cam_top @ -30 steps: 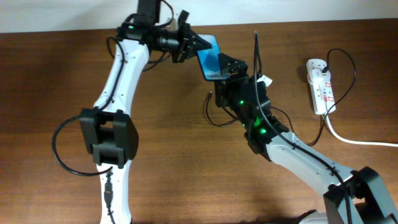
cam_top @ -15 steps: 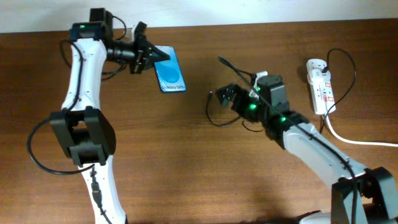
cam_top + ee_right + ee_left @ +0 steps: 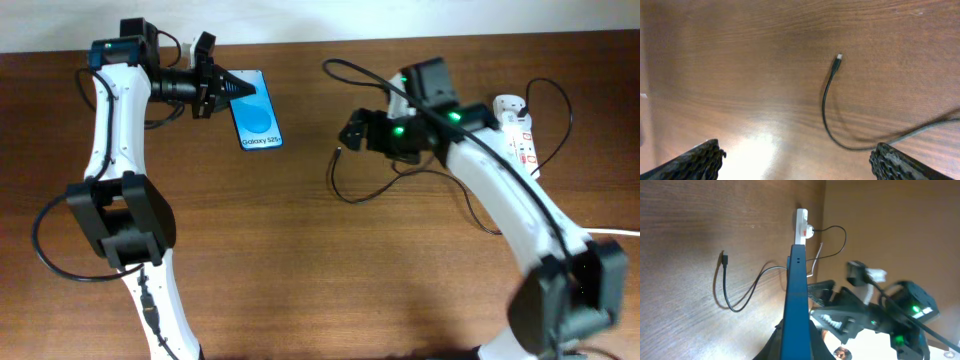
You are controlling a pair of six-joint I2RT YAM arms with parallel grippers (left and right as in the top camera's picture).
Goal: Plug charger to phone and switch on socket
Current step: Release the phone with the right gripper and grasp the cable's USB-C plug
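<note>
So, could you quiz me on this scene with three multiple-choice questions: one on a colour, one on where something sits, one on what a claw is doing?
1. What colour is the phone screen?
A. red
B. blue
C. green

2. Where is the socket in the overhead view?
A. touching the phone
B. on the table's right side, well away from the phone
C. held in a claw

3. What is the right gripper doing?
A. open, holding nothing
B. shut on the charger
C. shut on the phone

Answers:
1 B: the screen shows bright blue from overhead.
2 B: the white strip lies far right, with the right arm and the charger cable between it and the phone.
3 A: in the right wrist view its fingers stand wide apart, and the charger's plug end lies loose on the table.
</note>
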